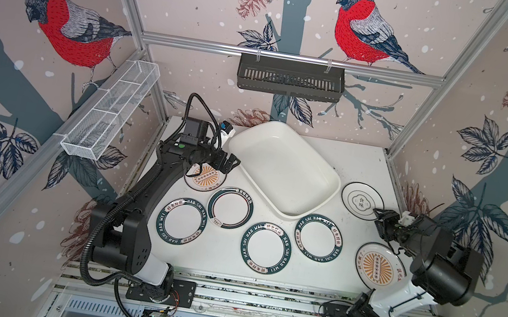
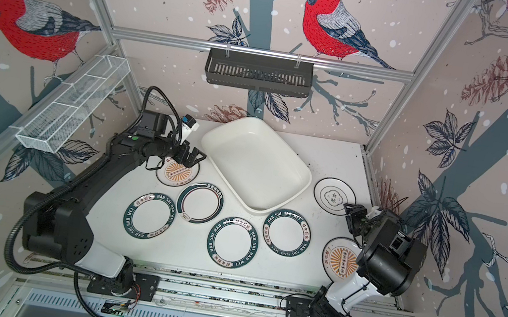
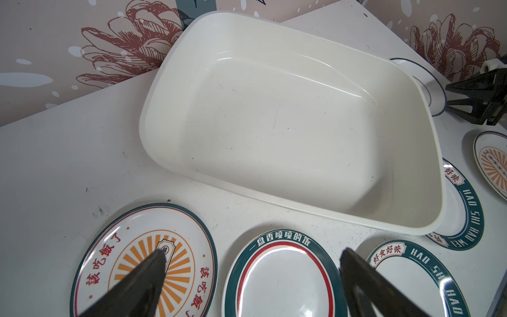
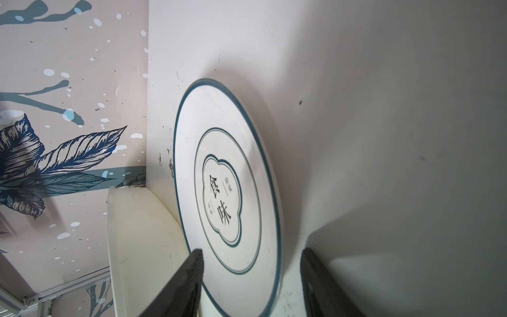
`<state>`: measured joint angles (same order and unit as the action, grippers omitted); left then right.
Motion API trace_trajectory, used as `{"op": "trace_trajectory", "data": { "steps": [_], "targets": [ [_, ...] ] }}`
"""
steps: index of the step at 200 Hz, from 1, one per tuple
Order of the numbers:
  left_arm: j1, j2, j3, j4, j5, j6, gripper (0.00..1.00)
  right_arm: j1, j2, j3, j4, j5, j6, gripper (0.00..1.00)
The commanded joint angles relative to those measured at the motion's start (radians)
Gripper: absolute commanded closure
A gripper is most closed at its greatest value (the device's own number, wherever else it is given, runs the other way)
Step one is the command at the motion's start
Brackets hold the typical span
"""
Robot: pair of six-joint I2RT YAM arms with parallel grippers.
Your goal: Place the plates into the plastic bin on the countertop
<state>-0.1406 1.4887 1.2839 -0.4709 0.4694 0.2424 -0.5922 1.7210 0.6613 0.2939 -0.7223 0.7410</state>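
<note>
The empty white plastic bin (image 1: 282, 171) (image 3: 274, 123) lies askew at the back of the countertop (image 1: 360, 163). Several plates lie flat around it: an orange sunburst plate (image 1: 205, 177), a red-ringed one (image 1: 230, 207), three lettered-rim ones (image 1: 265, 248) and another sunburst plate (image 1: 376, 265). My left gripper (image 1: 230, 164) (image 3: 253, 252) hangs open over the left sunburst plate (image 3: 104, 255), by the bin's left rim. My right gripper (image 1: 382, 219) (image 4: 252, 252) straddles the near rim of the thin-ringed plate (image 1: 361, 200) (image 4: 227, 192), jaws apart, one finger over the plate and one outside it.
A black slotted basket (image 1: 290, 78) hangs on the back rail. A white wire mesh basket (image 1: 110, 111) hangs on the left frame. Aluminium posts and patterned walls close in the countertop on three sides. Both arm bases sit on the front rail (image 1: 256, 301).
</note>
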Motion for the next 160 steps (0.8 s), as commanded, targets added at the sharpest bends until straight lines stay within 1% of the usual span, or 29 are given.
{"op": "trace_trajectory", "data": {
  "steps": [1,37,70,85,93,119,151,160],
  "targets": [
    [-0.002,-0.002,0.000,0.014,0.014,0.008,0.02,0.002,0.025,-0.001,-0.012,0.034,0.029,0.48],
    [-0.002,-0.005,-0.008,0.019,0.016,0.005,0.02,0.013,0.059,0.006,0.014,0.032,0.040,0.56],
    [-0.002,-0.006,-0.013,0.021,0.016,0.002,0.02,0.013,0.088,0.015,0.032,0.042,0.051,0.57],
    [-0.002,-0.007,-0.015,0.023,0.020,0.001,0.02,0.014,0.103,0.023,0.032,0.044,0.048,0.63],
    [-0.002,-0.007,-0.017,0.023,0.020,0.000,0.02,0.014,0.110,0.029,0.032,0.043,0.049,0.64],
    [-0.001,-0.007,-0.014,0.025,0.020,-0.003,0.02,0.016,0.123,0.029,0.045,0.038,0.054,0.72],
    [-0.002,-0.005,-0.015,0.026,0.022,-0.005,0.02,0.016,0.121,0.023,0.055,0.039,0.055,0.75],
    [-0.002,-0.005,-0.014,0.026,0.022,-0.006,0.02,0.016,0.118,0.021,0.059,0.038,0.057,0.79]
  ]
}}
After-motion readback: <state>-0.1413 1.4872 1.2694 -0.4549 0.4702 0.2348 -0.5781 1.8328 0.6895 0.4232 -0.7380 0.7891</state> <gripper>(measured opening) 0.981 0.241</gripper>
